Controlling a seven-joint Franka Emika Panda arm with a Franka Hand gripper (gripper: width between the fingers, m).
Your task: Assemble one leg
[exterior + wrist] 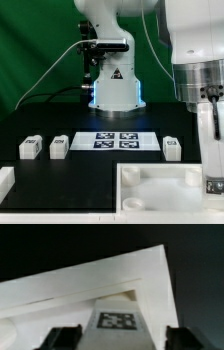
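Note:
In the wrist view a white leg (116, 321) with a black-and-white square tag stands between my gripper's (122, 341) two dark fingers (64, 338), which are opening on both its sides. Under it lies the large white square panel (90, 283), one corner pointing away. In the exterior view my gripper (211, 168) hangs at the far right over the panel's (160, 186) right part, with the released leg (212, 184) low near the panel. Three more legs lie on the black table: two on the exterior view's left (29, 148) (59, 147), one on the right (171, 149).
The marker board (115, 140) lies in front of the robot's base (113, 92). A white bracket piece (5, 181) sits at the exterior view's left front edge. A green curtain hangs behind.

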